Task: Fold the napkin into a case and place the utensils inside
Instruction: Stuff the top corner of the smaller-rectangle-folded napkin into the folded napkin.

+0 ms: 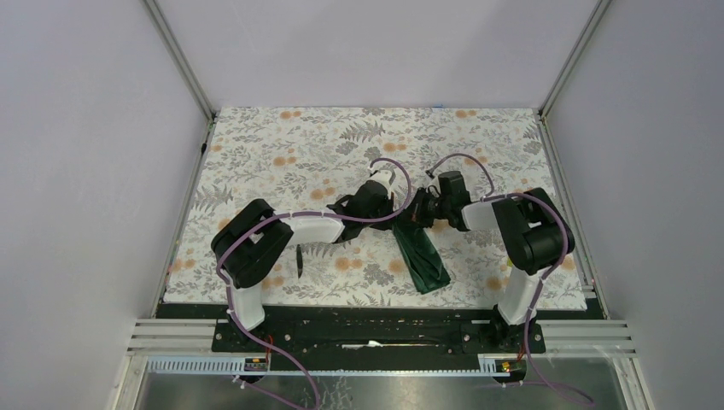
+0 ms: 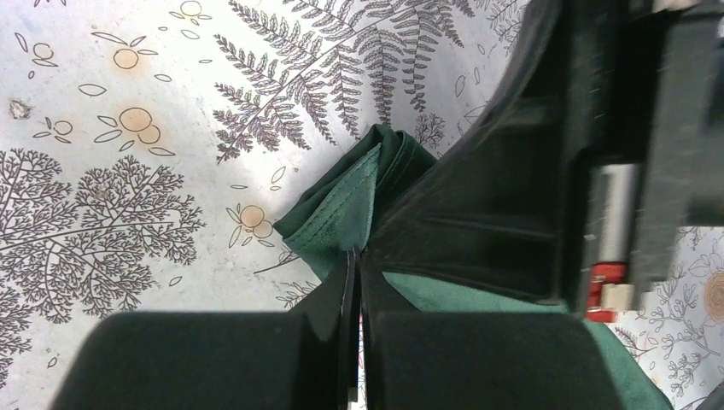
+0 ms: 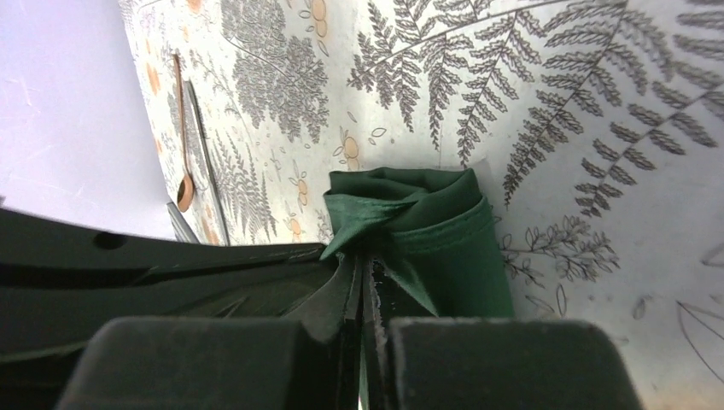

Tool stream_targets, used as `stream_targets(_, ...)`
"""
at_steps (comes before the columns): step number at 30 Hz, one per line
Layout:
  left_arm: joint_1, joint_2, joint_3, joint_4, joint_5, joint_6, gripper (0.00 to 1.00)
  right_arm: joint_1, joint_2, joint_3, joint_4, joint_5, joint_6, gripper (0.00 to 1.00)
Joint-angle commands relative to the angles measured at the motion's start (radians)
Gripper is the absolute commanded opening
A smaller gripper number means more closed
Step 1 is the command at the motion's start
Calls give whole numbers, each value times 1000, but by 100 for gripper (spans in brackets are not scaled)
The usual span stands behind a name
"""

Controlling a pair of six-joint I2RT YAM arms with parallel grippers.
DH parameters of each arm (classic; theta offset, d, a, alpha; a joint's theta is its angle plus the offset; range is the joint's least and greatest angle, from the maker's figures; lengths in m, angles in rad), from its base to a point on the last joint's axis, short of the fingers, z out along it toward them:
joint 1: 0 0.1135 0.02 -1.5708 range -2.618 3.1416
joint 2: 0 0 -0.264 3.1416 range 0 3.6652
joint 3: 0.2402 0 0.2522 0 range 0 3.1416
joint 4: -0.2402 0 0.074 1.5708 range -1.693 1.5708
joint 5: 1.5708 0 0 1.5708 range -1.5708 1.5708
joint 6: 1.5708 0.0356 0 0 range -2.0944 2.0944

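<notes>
Napkin (image 1: pixel 424 260): dark green, folded into a long narrow band. It lies on the floral tablecloth (image 1: pixel 282 145) a little right of the table's centre. From its far end it slants toward me and to the right, and its near end stops close to the cloth's near edge. The near part lies flat. The far end is bunched and puckered where both arms meet it.

Left gripper (image 2: pixel 357 254): jaws pressed together with a stitched hem corner of the green cloth pinched between the tips. The fabric rises to a small peak just past the fingers. The right arm's black housing (image 2: pixel 598 128) fills the right side of that wrist view, very near.

Right gripper (image 3: pixel 365 260): jaws closed as well, clamped on a twisted fold of the same far end. A rolled lip of cloth sits just beyond the tips. The two grips are just beside each other; I cannot tell whether the fingers of one arm touch the other's.

Utensils: the copper spoon (image 3: pixel 180 120) and the thin dark knife (image 3: pixel 205 158) lie side by side on the tablecloth, outside the napkin and well apart from it, to its left, by the left arm's forearm. I cannot tell whether they touch each other. From above only one thin dark sliver shows there.
</notes>
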State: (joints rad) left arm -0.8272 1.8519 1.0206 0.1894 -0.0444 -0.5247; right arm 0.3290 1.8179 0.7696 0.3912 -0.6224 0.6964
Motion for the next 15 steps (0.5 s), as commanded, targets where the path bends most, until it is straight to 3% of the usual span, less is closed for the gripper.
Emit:
stream_targets(1,-1,-57,5,63,38,-18,0,52,67,12,129,-10,52,0)
stream_targets(6,-2,-81,-16,76,14,-44,0,62,119,-7,175,33,61,0)
stream_targets(15,2,-80,-40,58,-22,-82,0,15,-12,-21,73,6,58,3)
